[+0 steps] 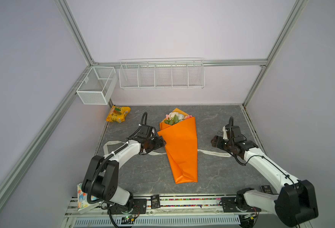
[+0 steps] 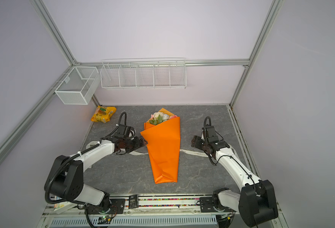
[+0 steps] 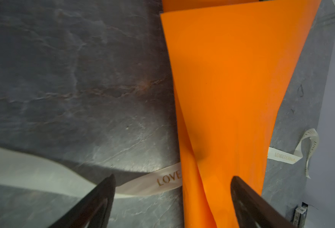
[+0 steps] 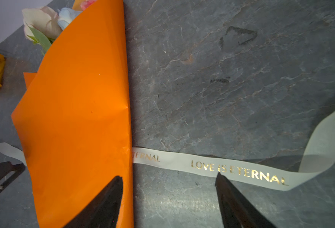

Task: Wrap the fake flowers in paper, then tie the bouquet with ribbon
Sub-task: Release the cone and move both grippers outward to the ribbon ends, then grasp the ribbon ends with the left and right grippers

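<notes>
Bouquet blooms [image 4: 42, 21]: right wrist, not left.

The left hand [image 3: 172, 177] has its two dark fingers [image 3: 95, 201] spread wide, with nothing gripped. One fingertip hangs over a pale ribbon [image 3: 162, 181] printed LOVE, the other over the bouquet's orange paper wrap [image 3: 231, 88]. The wrap stretches ahead of the hand on the grey bench [image 3: 73, 79]. The ribbon runs under the wrap and emerges beyond it, where it curls.
</notes>
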`<action>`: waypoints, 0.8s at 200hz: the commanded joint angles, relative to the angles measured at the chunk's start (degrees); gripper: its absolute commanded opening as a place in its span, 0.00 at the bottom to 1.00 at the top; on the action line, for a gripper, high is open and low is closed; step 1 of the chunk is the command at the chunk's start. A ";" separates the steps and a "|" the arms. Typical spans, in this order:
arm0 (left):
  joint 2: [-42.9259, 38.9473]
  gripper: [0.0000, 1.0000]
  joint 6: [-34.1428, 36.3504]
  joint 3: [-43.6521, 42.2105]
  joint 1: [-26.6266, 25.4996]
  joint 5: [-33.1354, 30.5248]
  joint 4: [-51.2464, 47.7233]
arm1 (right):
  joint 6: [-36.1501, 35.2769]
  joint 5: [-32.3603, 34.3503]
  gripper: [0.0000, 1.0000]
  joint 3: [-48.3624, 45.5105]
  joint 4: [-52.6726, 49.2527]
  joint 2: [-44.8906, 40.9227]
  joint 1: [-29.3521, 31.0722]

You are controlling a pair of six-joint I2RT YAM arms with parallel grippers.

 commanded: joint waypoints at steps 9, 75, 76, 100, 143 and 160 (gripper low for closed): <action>-10.03 0.90 -1.36 -2.66 4.28 -7.23 -5.47 | 3.09 4.22 0.84 -3.71 -5.92 -3.34 -5.70; -2.51 0.86 -0.48 -4.14 31.75 2.11 -8.45 | 4.53 -3.64 0.81 -8.51 -3.44 -2.81 -19.92; -2.15 0.86 -0.43 -3.95 31.94 2.13 -8.47 | 4.51 -3.74 0.81 -8.47 -3.38 -2.74 -20.04; 5.89 0.82 0.04 0.91 34.06 2.50 -7.65 | 4.42 -5.08 0.79 -8.21 -2.70 -1.19 -22.50; 13.87 0.71 -1.72 6.52 34.07 2.73 -4.79 | 3.39 -8.58 0.76 -7.74 -0.44 0.95 -24.45; 15.94 0.60 -2.76 7.05 34.12 2.82 -3.66 | 3.75 -8.74 0.75 -7.94 0.02 2.13 -24.70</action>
